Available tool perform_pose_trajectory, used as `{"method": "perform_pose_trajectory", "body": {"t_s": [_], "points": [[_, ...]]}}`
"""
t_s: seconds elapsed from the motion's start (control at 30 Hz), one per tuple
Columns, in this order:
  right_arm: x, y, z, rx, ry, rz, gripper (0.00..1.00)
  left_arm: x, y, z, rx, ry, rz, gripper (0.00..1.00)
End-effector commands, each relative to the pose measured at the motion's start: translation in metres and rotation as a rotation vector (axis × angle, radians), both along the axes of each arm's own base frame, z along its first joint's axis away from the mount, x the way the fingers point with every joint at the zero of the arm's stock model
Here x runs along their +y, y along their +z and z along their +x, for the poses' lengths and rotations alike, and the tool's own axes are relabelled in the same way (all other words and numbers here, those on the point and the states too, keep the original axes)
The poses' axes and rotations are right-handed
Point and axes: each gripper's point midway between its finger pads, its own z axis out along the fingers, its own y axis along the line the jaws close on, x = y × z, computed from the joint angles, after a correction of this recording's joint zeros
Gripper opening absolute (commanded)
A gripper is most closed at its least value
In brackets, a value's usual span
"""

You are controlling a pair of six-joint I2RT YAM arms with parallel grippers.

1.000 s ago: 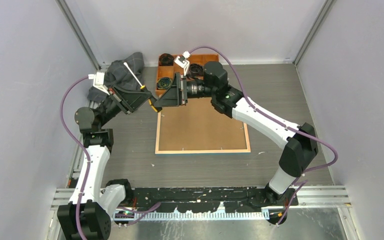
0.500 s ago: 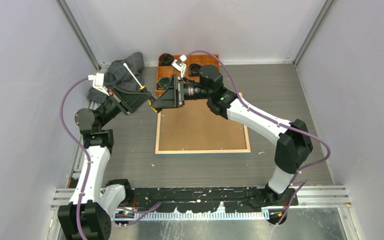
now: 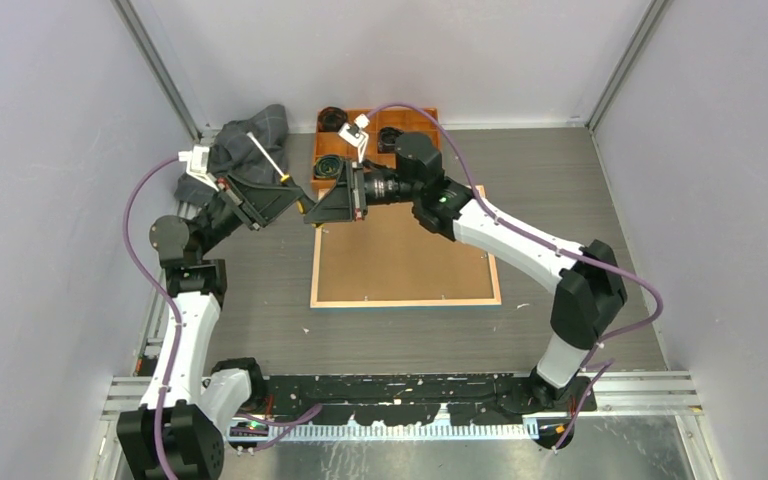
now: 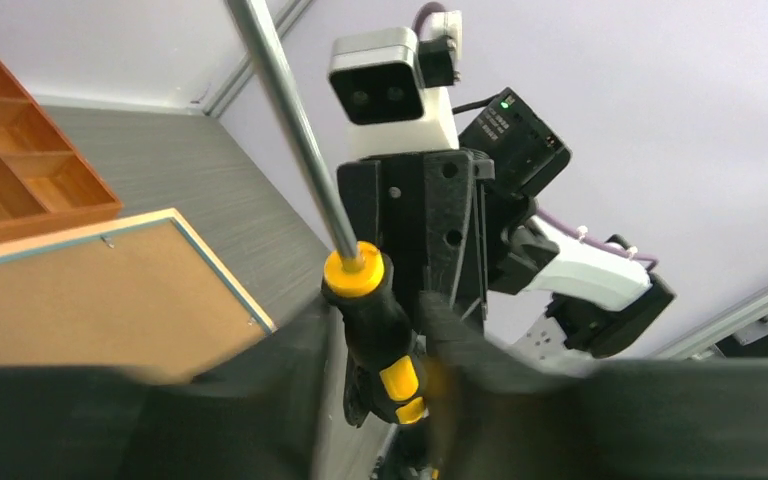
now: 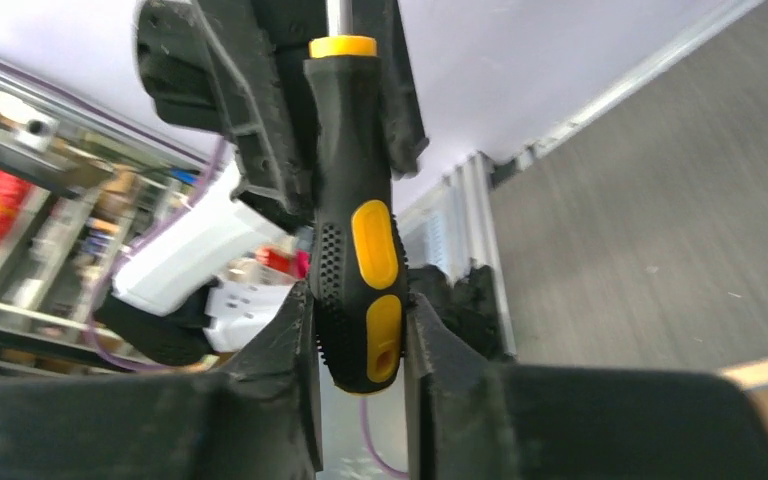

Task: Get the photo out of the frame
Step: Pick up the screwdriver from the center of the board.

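The frame [image 3: 405,300] lies face down on the table, showing its wood-coloured rim and the brown backing board [image 3: 400,255]. The photo is hidden under that board. Above the frame's far left corner, my right gripper holds one screwdriver [image 3: 280,170] with a black and yellow handle. My left gripper [image 4: 380,350] is opening around the handle [image 4: 385,320], with the metal shaft pointing up and away. My right gripper [image 5: 360,350] is shut on the handle's butt end [image 5: 358,250], its fingers [image 5: 295,350] pressed against both sides. The two grippers face each other, nearly touching.
An orange compartment tray [image 3: 360,140] holding dark round parts stands at the back, just beyond the frame. A dark crumpled cloth [image 3: 250,140] lies at the back left, behind the left arm. Grey walls close the table on three sides.
My right gripper has gone from open to shut on the screwdriver's handle end. The left arm and the frame have not moved.
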Motion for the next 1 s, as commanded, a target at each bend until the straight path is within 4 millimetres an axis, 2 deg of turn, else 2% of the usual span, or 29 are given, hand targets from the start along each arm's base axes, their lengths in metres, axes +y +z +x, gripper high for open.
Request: {"method": "perform_pose_trajectory", "body": {"t_s": [0.0,0.07,0.1,0.23,0.33,0.43,0.5,0.63,0.67,0.83,0.97], "points": [[-0.038,0.005,0.000,-0.193,-0.105,-0.109,0.01,0.003,0.042,-0.015,-0.179,0.026,0.055,0.53],[-0.060,-0.001,0.004,-0.295,-0.164,-0.168,0.01,0.001,0.043,-0.018,-0.172,0.013,0.102,0.93],[-0.072,-0.005,0.006,-0.354,-0.191,-0.208,0.01,0.001,0.037,-0.016,-0.127,0.010,0.130,0.99],[-0.120,-0.024,0.004,-0.588,-0.271,-0.378,0.01,0.004,0.018,-0.019,-0.067,0.038,0.310,1.00],[-0.154,-0.043,-0.007,-0.748,-0.242,-0.500,0.01,0.006,0.010,-0.027,-0.117,0.042,0.417,1.00],[-0.185,-0.067,-0.023,-0.871,-0.161,-0.608,0.01,-0.010,0.007,-0.054,-0.207,-0.171,0.453,1.00],[-0.200,-0.081,-0.037,-0.906,-0.110,-0.640,0.01,-0.015,0.005,-0.054,-0.185,-0.222,0.447,1.00],[-0.213,-0.101,-0.063,-0.935,-0.007,-0.628,0.01,-0.016,-0.011,-0.037,-0.183,-0.187,0.552,1.00],[-0.215,-0.106,-0.065,-0.934,0.005,-0.634,0.01,-0.019,-0.025,-0.038,-0.128,-0.213,0.592,1.00],[-0.218,-0.130,-0.062,-0.943,0.018,-0.662,0.01,-0.041,-0.068,-0.044,-0.112,-0.398,0.799,1.00],[-0.218,-0.140,-0.060,-0.934,0.033,-0.660,0.01,-0.063,-0.091,-0.064,-0.106,-0.599,0.826,1.00]]}}
